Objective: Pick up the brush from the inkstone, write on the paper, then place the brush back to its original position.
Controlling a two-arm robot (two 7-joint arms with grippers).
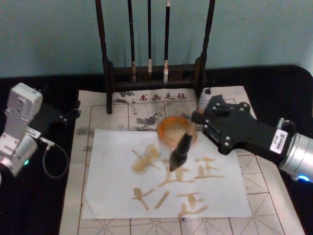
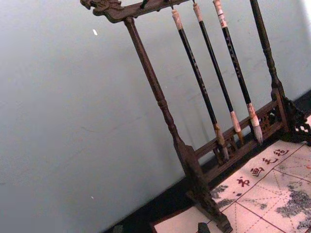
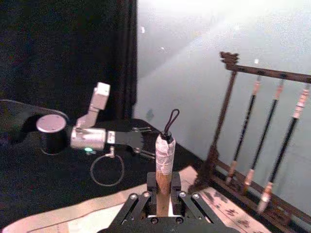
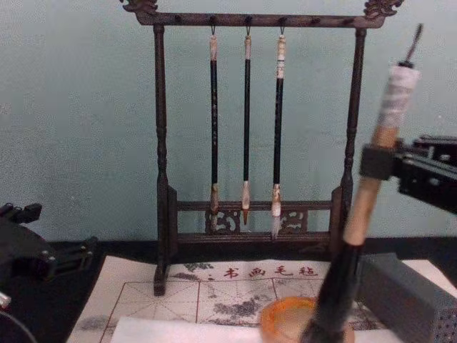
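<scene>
My right gripper (image 1: 199, 116) is shut on the brush (image 1: 185, 142), gripping its pale handle just below the white-taped top (image 3: 164, 154). The brush leans down and left, crossing the front rim of the orange-brown inkstone (image 1: 172, 128). Its dark bristles (image 1: 177, 159) are over the white paper (image 1: 112, 196), at the top of brownish written strokes; I cannot tell if they touch. From the chest view the brush (image 4: 364, 207) rises steeply above the inkstone (image 4: 282, 321). My left gripper (image 1: 73, 111) is parked at the table's left, open and holding nothing.
A dark wooden rack (image 1: 108, 73) with three thin hanging brushes (image 4: 246, 121) stands behind the inkstone. A cream gridded mat (image 1: 264, 196) lies under the paper. A grey perforated block (image 4: 407, 293) sits right of the inkstone. A cable loop (image 1: 54, 161) lies at the left.
</scene>
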